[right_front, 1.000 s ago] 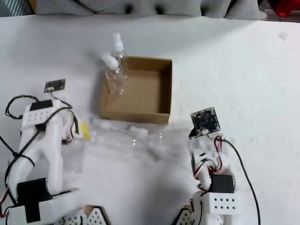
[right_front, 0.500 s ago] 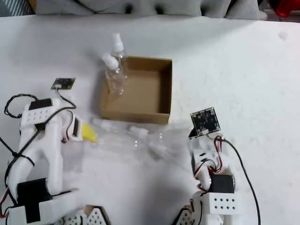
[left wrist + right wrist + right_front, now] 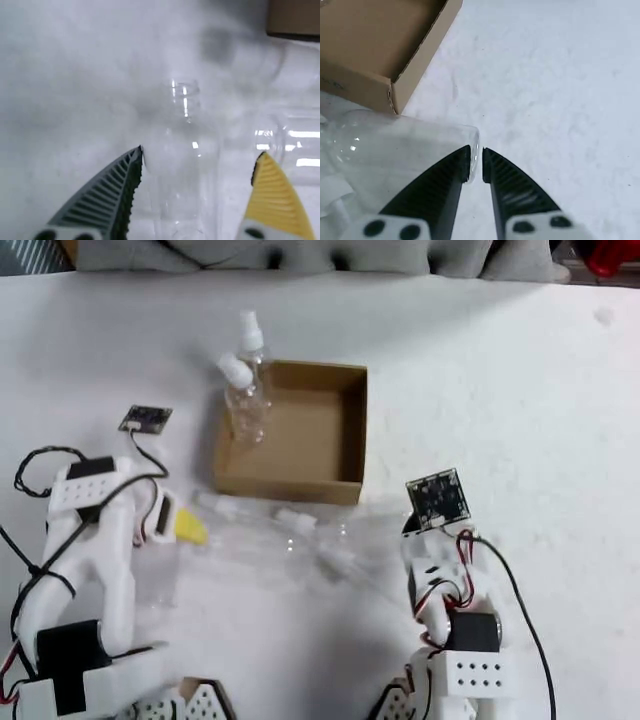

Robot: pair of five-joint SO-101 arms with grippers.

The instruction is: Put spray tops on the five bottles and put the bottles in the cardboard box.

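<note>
The cardboard box (image 3: 340, 475) stands open mid-table. Two clear bottles with white spray tops (image 3: 246, 390) lean at its left wall. Several topless clear bottles and loose white spray tops (image 3: 285, 525) lie in front of the box. My left gripper (image 3: 200, 154) is open, its grey and yellow fingers straddling a topless clear bottle (image 3: 186, 200) lying on the table without touching it. In the high view its yellow finger (image 3: 190, 528) shows left of the pile. My right gripper (image 3: 476, 150) is shut, its tips just over the end of another lying clear bottle (image 3: 390, 147).
The box's near right corner (image 3: 395, 92) is close beyond the right gripper. A second lying bottle (image 3: 295, 145) sits beside the yellow finger. White table (image 3: 500, 390) stretches to the right of the box. Grey cushions (image 3: 300, 255) line the far edge.
The left arm's wrist has swung right and slightly toward the box, bringing the yellow finger nearer the bottle pile. The right arm has kept still.
</note>
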